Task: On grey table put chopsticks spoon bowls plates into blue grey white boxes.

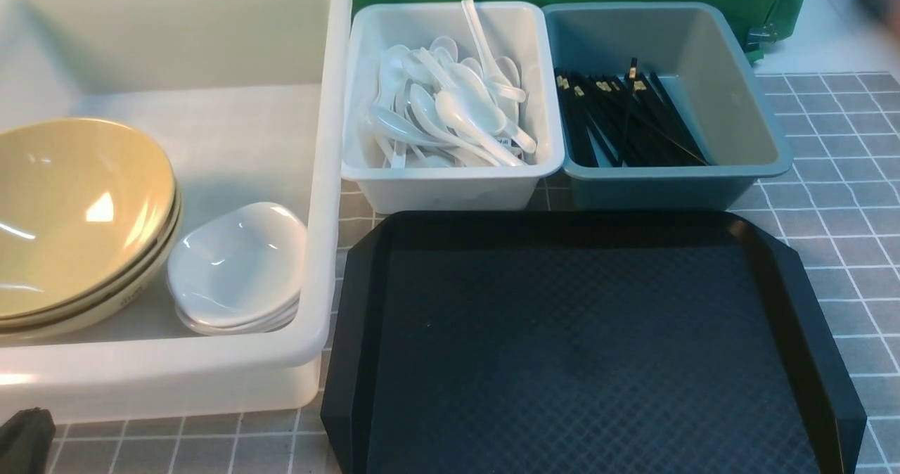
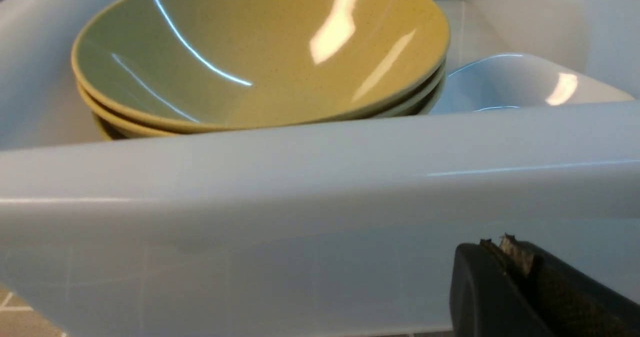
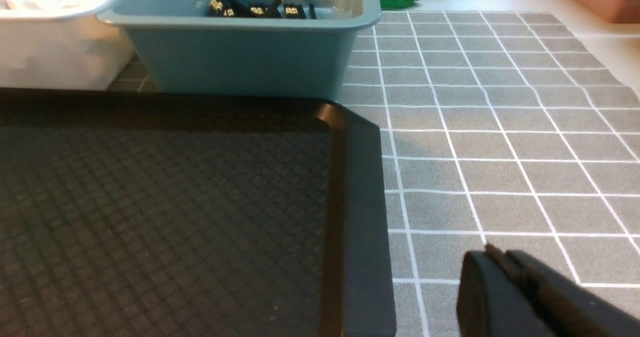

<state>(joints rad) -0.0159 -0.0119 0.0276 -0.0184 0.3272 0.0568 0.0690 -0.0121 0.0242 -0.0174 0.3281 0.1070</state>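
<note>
1. Three yellow bowls (image 1: 77, 214) sit stacked by the near left corner of the big white tub (image 1: 211, 94).
2. Small white plates (image 1: 239, 263), at least three, fill its near right corner.
3. One pale box (image 1: 450, 189) holds many spoons (image 1: 467, 108).
4. One blue box (image 1: 661, 187) holds many chopsticks (image 1: 626, 119).
5. Two grippers, left (image 2: 500, 249) and right (image 3: 497, 257), are closed and empty.

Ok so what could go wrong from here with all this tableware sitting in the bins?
One white spoon sticks up past the rim of the pale bin, so a passing arm might snag it. The beige bowls are stacked at a tilt in the big white tub, close to the small white dishes, so a nudge could knock them together.
</note>
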